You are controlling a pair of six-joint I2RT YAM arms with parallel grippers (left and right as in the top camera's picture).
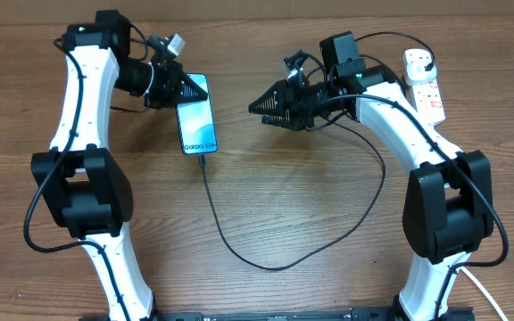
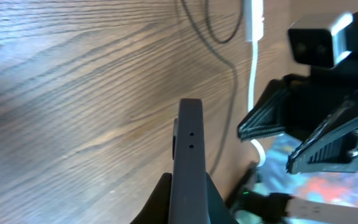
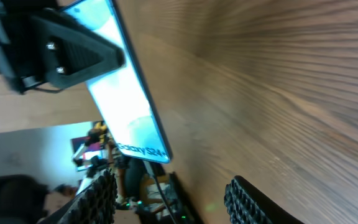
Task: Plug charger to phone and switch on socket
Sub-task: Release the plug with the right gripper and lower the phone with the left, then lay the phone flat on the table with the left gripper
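Observation:
The phone [image 1: 196, 120] is held above the table with its teal screen lit. My left gripper [image 1: 184, 89] is shut on its far end. In the left wrist view the phone's dark edge [image 2: 188, 143] stands between the fingers [image 2: 188, 190]. The charger cable [image 1: 266, 265] loops over the table, and its tip [image 1: 202, 159] sits at the phone's near end, seemingly inserted. My right gripper [image 1: 259, 105] is open and empty, right of the phone. Its wrist view shows the phone [image 3: 126, 106] ahead of the spread fingers [image 3: 176, 199]. The white socket [image 1: 426, 89] lies at the far right.
A plug [image 1: 420, 61] sits in the socket's far end. The thick white cord [image 2: 253, 62] shows in the left wrist view and at the front right [image 1: 480, 287]. The arm bases stand at the front edge.

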